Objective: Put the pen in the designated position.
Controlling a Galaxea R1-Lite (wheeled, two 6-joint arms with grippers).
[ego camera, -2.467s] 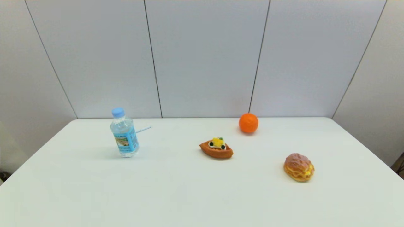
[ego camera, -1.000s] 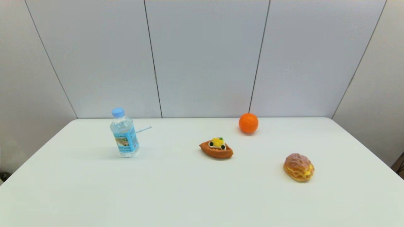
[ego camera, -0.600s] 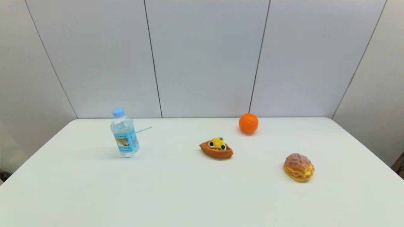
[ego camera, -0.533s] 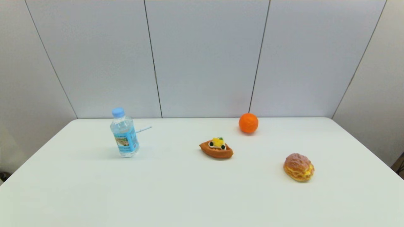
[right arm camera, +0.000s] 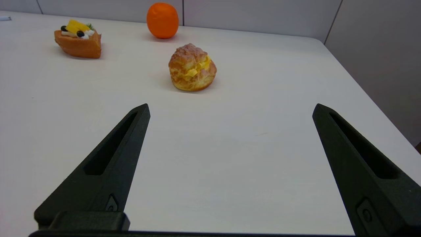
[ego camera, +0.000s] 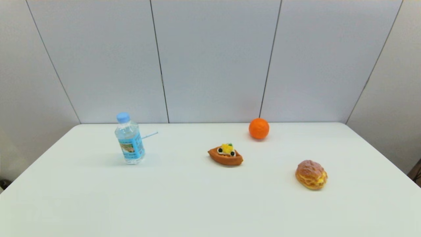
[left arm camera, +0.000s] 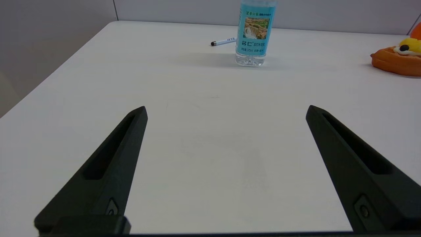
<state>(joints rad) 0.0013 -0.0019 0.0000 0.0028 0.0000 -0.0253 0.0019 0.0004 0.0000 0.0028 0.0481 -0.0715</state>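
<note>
My left gripper point(left arm camera: 225, 110) and right gripper point(right arm camera: 230, 110) both hang wide open, empty, over the near table. The pen point(left arm camera: 224, 41) lies flat at the bottle's point(left arm camera: 255, 31) 1 o'clock, half hidden behind it, so I'd judge the left arm the one to reach around it.

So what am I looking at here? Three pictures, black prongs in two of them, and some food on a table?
It is a two-armed robot at a white table. The wide picture comes from a camera on its head; neither arm shows there. The other two come from cameras on its wrists, so the black prongs are each arm's own fingers. The left gripper and the right gripper are both open, low over the table's near part, holding nothing. On the table stand a water bottle, with a white pen lying behind it, a fruit tart, an orange and a cream puff. The pen is what the robot should move.
</note>
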